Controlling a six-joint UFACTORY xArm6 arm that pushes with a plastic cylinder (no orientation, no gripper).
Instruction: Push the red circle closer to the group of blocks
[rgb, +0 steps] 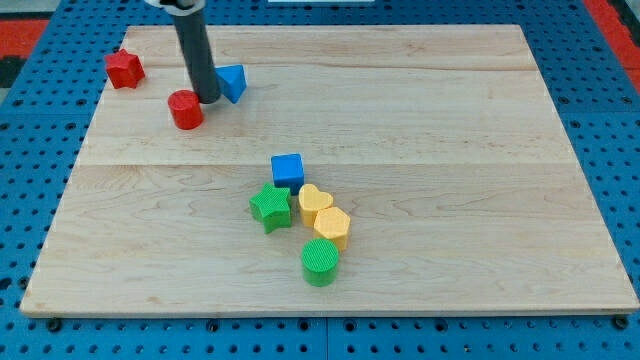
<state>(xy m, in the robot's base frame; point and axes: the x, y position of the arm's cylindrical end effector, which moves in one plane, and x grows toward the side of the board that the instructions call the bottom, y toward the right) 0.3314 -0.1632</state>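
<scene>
The red circle (185, 109) lies near the view's top left of the wooden board (430, 130). My tip (208, 101) stands just to its right, between it and the blue triangle (232, 82), close to both. The group sits in the lower middle: a blue cube (288, 169), a green star (271, 207), a yellow heart (315, 201), a yellow hexagon (332, 226) and a green circle (320, 261). The group is well below and to the right of the red circle.
A red star (125, 68) lies at the board's top left corner. A blue perforated table (30, 150) surrounds the board.
</scene>
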